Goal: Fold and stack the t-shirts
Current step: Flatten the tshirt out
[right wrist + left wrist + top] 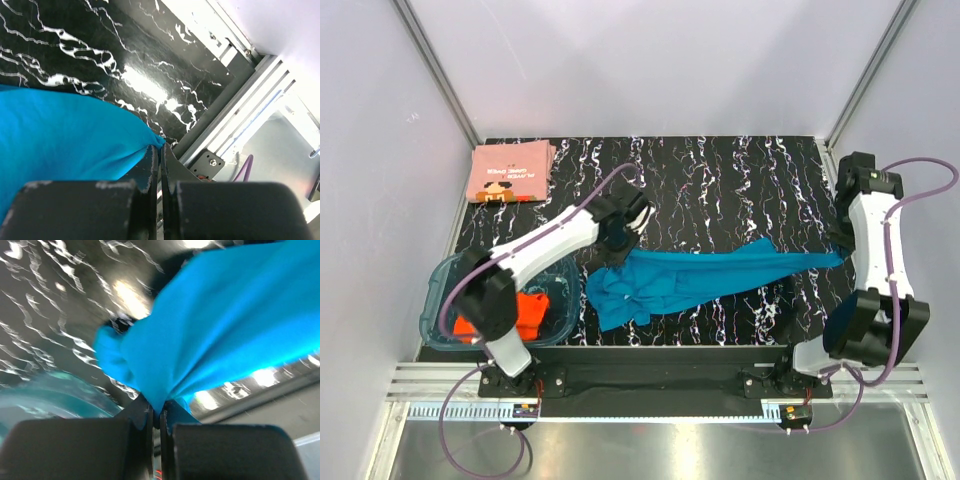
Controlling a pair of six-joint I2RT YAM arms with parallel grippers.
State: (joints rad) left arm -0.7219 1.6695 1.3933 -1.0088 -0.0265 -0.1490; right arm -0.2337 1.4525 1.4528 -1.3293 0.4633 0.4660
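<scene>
A teal-blue t-shirt (pixel 690 280) hangs stretched across the middle of the table between both arms, with a bunched part sagging at its left end. My left gripper (pixel 620 238) is shut on that end; in the left wrist view the teal cloth (pixel 225 325) is pinched between the jaws (pixel 159 411). My right gripper (pixel 841 252) is shut on the right tip, where the cloth (pixel 65 135) runs into the closed jaws (pixel 160 150). An orange-red t-shirt (pixel 527 310) lies crumpled in the tub. A salmon-pink printed t-shirt (pixel 510 172) lies folded at the back left corner.
A clear blue-tinted plastic tub (pixel 448 290) stands at the near left, under the left arm, and its rim (pixel 50 395) shows in the left wrist view. The black marbled table (pixel 720 190) is bounded by white walls, and a metal rail (pixel 240 125) runs along its near edge.
</scene>
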